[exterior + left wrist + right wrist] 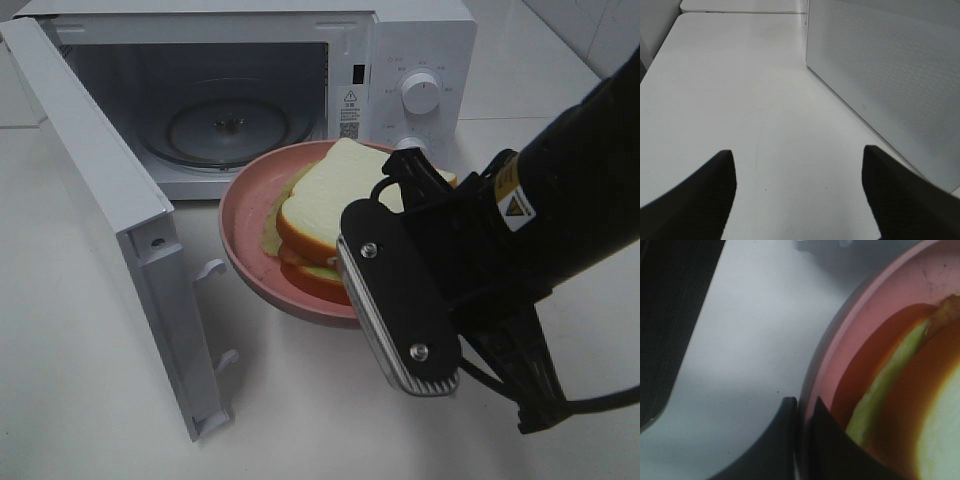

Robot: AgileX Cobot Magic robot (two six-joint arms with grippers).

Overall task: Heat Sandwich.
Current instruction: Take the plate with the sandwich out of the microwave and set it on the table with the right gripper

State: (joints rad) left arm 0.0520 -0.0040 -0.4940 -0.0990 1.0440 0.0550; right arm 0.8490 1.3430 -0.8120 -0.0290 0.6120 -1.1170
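Observation:
The sandwich, white bread with a tan crust and green and red filling, lies on a round pink plate just in front of the open microwave. In the right wrist view my right gripper is shut on the plate's rim, with the sandwich right beside the fingers. In the exterior view the right arm and its camera housing hide those fingers. I cannot tell whether the plate rests on the table. My left gripper stands open over bare white table, holding nothing.
The microwave door is swung wide open toward the front left, and its dotted panel stands beside my left gripper. A glass turntable lies inside the cavity. Control knobs are on the right.

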